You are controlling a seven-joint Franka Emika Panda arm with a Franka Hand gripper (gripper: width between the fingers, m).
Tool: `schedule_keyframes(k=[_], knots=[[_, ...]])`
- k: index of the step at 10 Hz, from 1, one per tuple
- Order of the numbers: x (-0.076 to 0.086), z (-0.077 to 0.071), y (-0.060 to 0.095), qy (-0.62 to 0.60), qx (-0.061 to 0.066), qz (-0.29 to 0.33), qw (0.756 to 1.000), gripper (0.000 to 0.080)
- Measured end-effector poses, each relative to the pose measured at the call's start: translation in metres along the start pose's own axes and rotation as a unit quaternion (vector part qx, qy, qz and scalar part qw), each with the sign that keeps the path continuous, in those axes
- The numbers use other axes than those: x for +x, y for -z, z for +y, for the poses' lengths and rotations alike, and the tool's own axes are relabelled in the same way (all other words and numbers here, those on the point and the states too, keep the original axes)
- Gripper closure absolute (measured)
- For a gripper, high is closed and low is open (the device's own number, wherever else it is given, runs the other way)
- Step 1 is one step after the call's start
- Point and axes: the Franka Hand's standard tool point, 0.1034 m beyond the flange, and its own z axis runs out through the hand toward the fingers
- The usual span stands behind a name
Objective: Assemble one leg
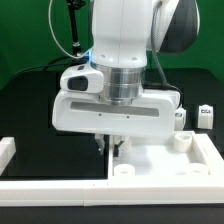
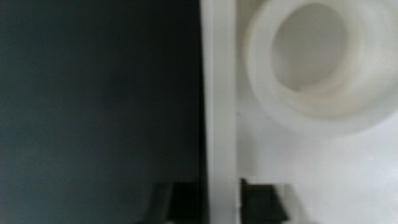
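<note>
Straddling the panel [image 1: 160,160] edge with the hand [image 1: 108,146], can't tell if clamped, probably nudging it before grabbing a leg [image 1: 205,115].

One claw [image 1: 109,146] is seen, with two fingers [image 2: 178,203]. One large white panel [image 1: 160,162] is counted, and three round sockets [image 1: 122,171] are shown on it in the exterior view. Two tagged legs are made out.

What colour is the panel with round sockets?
The panel is white; exterior view shows it best.
</note>
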Motion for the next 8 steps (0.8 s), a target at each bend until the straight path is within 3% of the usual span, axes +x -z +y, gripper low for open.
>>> schedule_keyframes(k=[1,2,4,5,6,8], knots=[[0.000,0.000,0.000,0.000,0.000,0.000,1.000,0.0564],[0.000,-0.001,0.001,0.003,0.000,0.000,1.000,0.0564],[-0.016,-0.020,0.029,0.024,0.009,0.007,1.000,0.0239],[-0.024,-0.024,0.039,0.032,0.014,0.008,0.999,0.0239],[-0.028,-0.028,0.051,0.038,0.018,0.014,0.999,0.0165],[-0.030,-0.027,0.049,0.036,0.018,0.011,0.999,0.0152]])
